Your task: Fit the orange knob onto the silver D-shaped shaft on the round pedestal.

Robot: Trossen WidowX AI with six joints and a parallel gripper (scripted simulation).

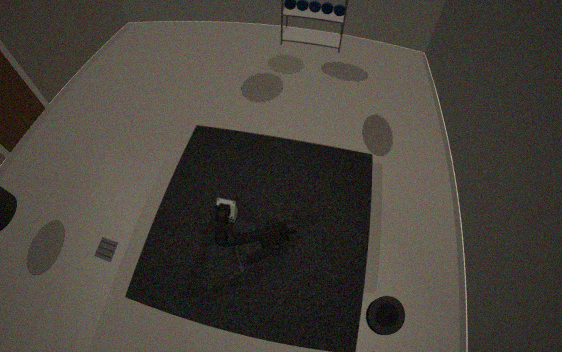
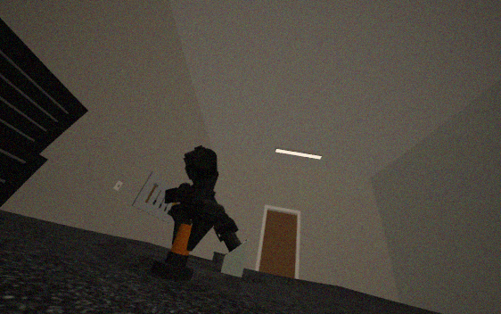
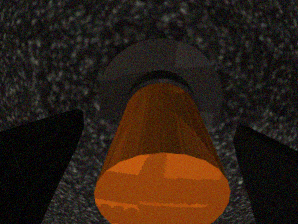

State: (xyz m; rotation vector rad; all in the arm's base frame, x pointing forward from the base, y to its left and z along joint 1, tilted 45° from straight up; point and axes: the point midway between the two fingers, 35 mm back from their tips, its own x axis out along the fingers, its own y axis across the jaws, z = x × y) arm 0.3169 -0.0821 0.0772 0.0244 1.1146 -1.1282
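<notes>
The orange knob [image 2: 181, 240] [image 3: 162, 185] stands upright on the round dark pedestal [image 2: 171, 271] [image 3: 192, 54]. It looks centred on the pedestal, with a dark ring around its lower end in the wrist view. The silver shaft and the knob's hole are hidden. Whether the knob sits fully down cannot be told for certain. My gripper [image 3: 161, 127] is open, with one finger on each side of the knob and a visible gap to both sides. In the top view the arm hides the knob and pedestal.
A dark mat [image 1: 300, 175] lies under the arm. A pale block [image 1: 233, 214] [image 2: 234, 260] is at the arm's base. A dark round object [image 1: 385, 315] stands off the mat's corner. A rack [image 1: 312, 36] and a brown door [image 2: 278, 243] are in the background.
</notes>
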